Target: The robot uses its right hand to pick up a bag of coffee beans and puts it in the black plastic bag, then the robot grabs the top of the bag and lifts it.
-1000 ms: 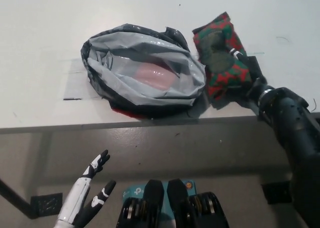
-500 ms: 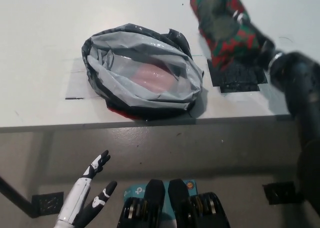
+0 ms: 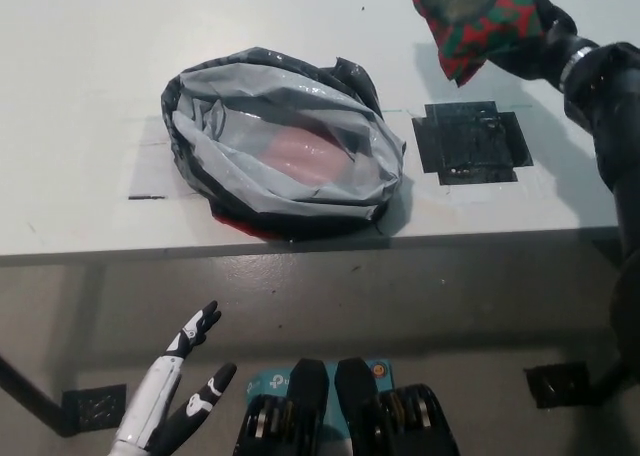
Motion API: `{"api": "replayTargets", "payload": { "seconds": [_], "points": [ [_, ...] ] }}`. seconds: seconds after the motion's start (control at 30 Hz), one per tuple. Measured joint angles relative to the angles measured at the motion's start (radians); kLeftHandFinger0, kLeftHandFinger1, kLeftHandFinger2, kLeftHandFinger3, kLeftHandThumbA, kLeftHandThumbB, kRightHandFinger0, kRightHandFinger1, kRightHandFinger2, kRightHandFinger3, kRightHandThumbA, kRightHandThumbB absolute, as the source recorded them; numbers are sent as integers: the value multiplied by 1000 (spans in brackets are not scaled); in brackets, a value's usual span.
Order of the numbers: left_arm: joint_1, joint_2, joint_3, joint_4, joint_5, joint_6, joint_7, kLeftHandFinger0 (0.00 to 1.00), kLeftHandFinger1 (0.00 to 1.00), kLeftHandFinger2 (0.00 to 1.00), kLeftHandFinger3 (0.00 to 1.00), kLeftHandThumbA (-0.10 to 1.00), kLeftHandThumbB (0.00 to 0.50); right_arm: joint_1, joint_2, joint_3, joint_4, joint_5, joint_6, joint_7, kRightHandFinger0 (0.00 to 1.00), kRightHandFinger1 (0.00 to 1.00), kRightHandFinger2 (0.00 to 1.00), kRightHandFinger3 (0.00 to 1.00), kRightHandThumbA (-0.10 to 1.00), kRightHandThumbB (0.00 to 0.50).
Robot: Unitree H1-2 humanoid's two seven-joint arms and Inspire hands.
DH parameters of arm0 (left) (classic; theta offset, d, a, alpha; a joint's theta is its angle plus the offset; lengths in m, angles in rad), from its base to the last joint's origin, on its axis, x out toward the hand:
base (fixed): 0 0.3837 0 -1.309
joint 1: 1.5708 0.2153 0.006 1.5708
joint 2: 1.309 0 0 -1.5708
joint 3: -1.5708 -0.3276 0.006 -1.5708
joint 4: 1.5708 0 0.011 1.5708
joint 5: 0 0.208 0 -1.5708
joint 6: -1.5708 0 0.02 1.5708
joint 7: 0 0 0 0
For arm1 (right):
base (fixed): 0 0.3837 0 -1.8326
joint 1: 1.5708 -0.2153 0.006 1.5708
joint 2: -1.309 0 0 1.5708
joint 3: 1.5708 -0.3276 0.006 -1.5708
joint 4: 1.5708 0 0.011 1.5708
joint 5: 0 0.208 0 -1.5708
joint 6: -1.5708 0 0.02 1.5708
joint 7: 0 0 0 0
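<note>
Red-and-green soft coffee bag (image 3: pixel 478 21), judged pliable and moderately heavy, is held clasped in the black right hand (image 3: pixel 535 31) up-right of the black plastic bag (image 3: pixel 285 151); mid-body grip is favoured.

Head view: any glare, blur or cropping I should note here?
Head view: glossy highlights streak the open black plastic bag; the red-and-green patterned coffee bean bag in the black right hand looks slightly soft and is cropped by the top edge; the white table is evenly lit with faint shadows; the white left hand rests lower left.
</note>
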Motion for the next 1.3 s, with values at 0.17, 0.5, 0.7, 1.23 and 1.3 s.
{"api": "replayTargets", "payload": {
  "seconds": [0.17,0.5,0.7,1.23,1.3],
  "points": [
    [0,0,-2,0,0,0,0,1000,1000,1000,1000,887,138,-40,8,118,-39,-10,0,6,0,346,698,1000,-100,142],
    [-1,2,-7,0,0,1,-2,1000,1000,1000,1000,884,143,-122,74,289,4,-50,1,24,0,373,790,1000,-100,155],
    [-2,4,-9,0,1,1,-8,1000,1000,1000,1000,882,143,-121,129,376,29,-92,-3,33,0,426,790,928,-100,153],
    [-11,11,-10,0,4,2,-20,1000,1000,1000,1000,904,145,-100,161,632,35,-276,-69,20,79,574,947,975,-100,170],
    [-12,12,-10,0,4,2,-24,1000,1000,1000,1000,904,140,-101,157,662,34,-300,-80,25,90,571,951,1000,-100,176]
  ]
}}
